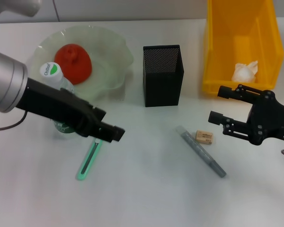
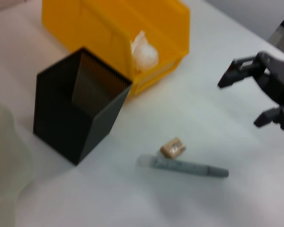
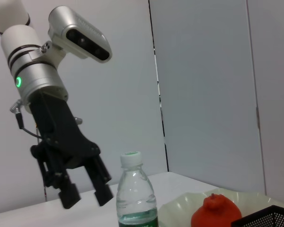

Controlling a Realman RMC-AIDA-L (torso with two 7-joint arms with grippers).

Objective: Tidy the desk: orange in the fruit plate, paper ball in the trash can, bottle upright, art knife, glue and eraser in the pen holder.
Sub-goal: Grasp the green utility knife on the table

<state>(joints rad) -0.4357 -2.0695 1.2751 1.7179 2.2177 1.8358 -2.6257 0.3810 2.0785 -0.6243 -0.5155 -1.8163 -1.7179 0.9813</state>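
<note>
- The left pincer (image 1: 109, 134) hangs well above the top end of the green art knife (image 1: 89, 161), its fingers apart as the right wrist view shows. The knife is thin and lies flat on the worktop (image 1: 146, 189), so I judge a grasp could easily skid off it or push it sideways.
- The bottle (image 1: 57, 80) already stands upright right behind that arm, touching or nearly touching it in the head view. A careless swing of the arm could knock it over and undo that step.
- The right pincer (image 1: 217, 105) hovers wide apart near the front of the yellow trash can (image 1: 217, 42), with the eraser (image 1: 204, 137) and the grey glue stick (image 1: 201, 151) lying just beside each other below it. Going for one could nudge the other, since they look almost touching.
- The pen holder (image 1: 163, 75) is tall, narrow and still empty. A long item dropped in at a slant might catch its rim or tip it.
- The orange (image 1: 73, 60) sits in the fruit plate (image 1: 113, 52) and the paper ball (image 1: 244, 72) lies in the trash can, so those look done.
- The left arm hides the bottle's lower body and the knife's upper tip, but the pincer does not touch the knife.
- The left wrist view shows none of that arm's own fingers, nor the knife.
</note>
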